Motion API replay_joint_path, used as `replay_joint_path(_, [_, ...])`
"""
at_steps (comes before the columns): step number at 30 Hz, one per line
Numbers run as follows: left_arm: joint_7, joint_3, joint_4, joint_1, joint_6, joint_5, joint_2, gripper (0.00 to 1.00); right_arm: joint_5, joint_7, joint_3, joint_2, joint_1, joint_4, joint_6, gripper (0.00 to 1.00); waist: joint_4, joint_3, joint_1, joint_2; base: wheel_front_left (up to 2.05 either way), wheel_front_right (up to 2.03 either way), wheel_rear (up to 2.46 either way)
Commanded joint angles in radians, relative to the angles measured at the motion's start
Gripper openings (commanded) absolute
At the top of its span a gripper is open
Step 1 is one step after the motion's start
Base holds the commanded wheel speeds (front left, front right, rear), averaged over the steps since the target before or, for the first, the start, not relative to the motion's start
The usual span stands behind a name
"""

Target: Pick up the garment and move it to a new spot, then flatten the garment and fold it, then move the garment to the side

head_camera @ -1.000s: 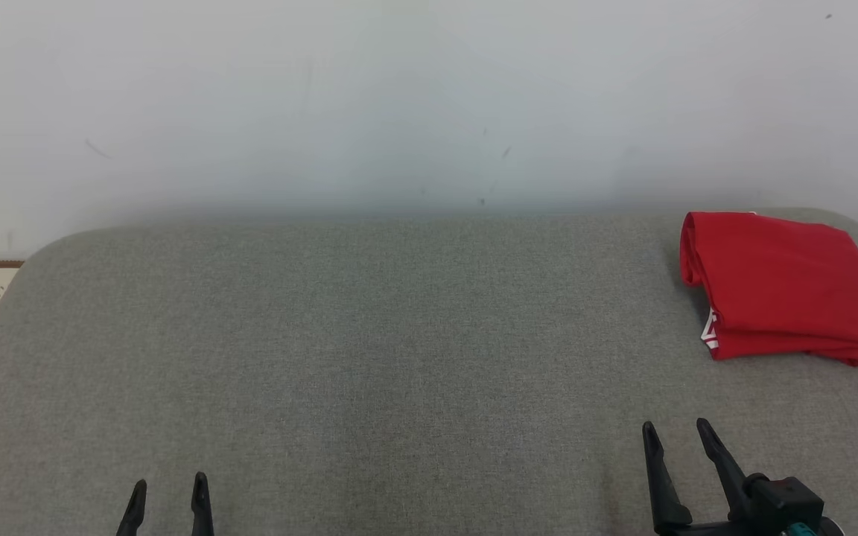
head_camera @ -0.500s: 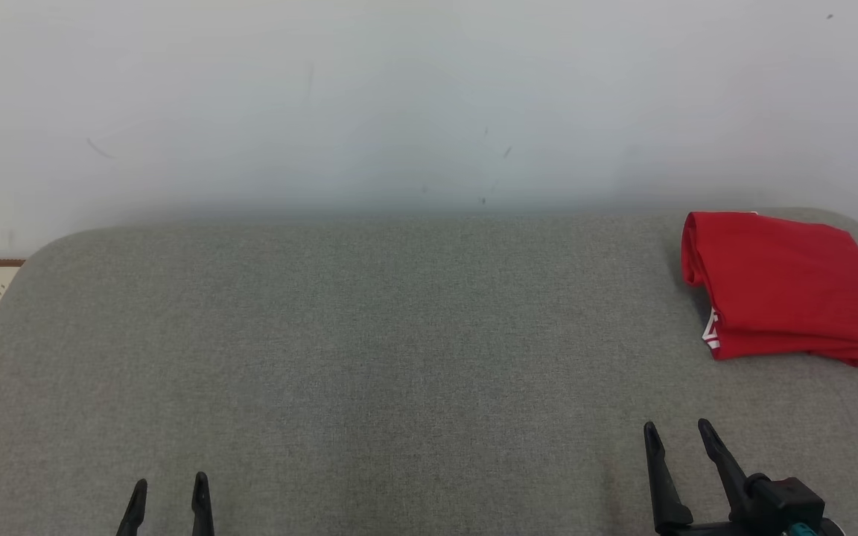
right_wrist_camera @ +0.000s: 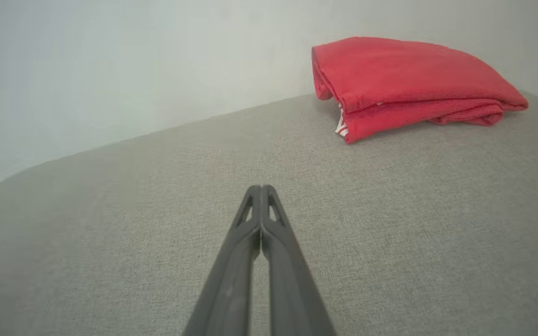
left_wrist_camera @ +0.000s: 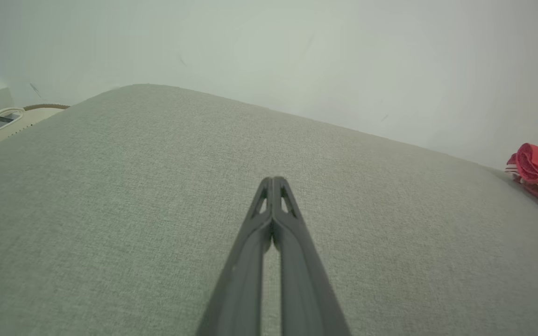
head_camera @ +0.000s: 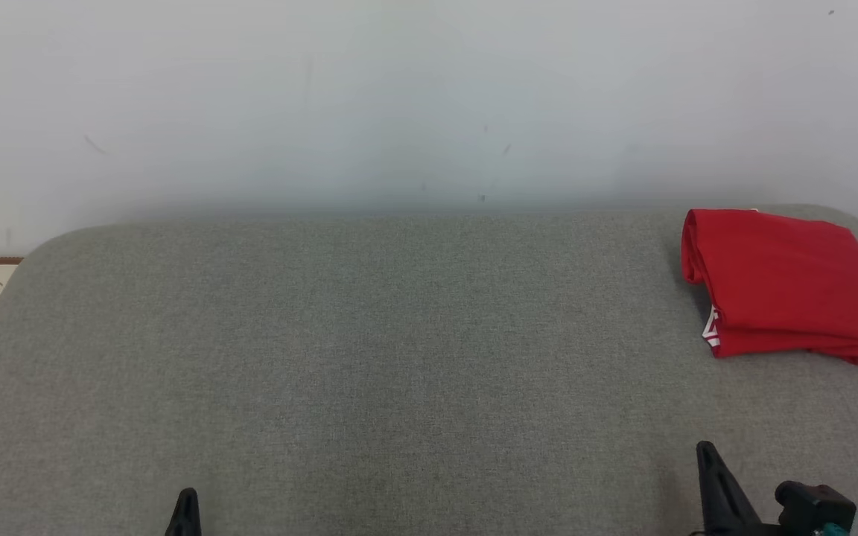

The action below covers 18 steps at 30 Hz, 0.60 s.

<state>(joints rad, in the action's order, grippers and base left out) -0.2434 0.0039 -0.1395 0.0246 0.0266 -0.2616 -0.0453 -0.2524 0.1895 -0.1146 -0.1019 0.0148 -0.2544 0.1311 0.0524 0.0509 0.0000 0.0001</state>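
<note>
As its two fingers are pressed together, the right gripper (right_wrist_camera: pixel 260 187) holds nothing over the grey padded surface (head_camera: pixel 399 335); the left gripper (left_wrist_camera: pixel 273 179) is closed and empty likewise; the folded red garment (head_camera: pixel 783 279) lies ahead of the right gripper, slightly to its right and well apart, at the far right corner.

The head view's bottom edge cuts off the left tool (head_camera: pixel 186 500) and the right tool (head_camera: pixel 708 455). The white print (head_camera: pixel 710 329) on the garment (head_camera: pixel 783 279) is mostly hidden in the fold, too small to read.
</note>
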Motion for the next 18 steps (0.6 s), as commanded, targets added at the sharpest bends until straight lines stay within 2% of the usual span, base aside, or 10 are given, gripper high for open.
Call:
replay_joint_path(1, [-0.006, -0.017, -0.002, -0.045, -0.01, -0.06, -0.003, 0.0, -0.049, -0.02, 0.029, -0.006, 0.04, 0.002, 0.0, 0.0, -0.001, -0.001, 0.0, -0.0001, 0.0, 0.0, 0.0])
replay_joint_path(18, [-0.015, -0.115, -0.094, -0.152, -0.042, -0.387, -0.004, 0.0, -0.311, -0.151, 0.169, -0.021, 0.118, -0.065, 0.0, 0.0, -0.008, -0.011, 0.0, -0.0001, 0.0, 0.0, 0.0])
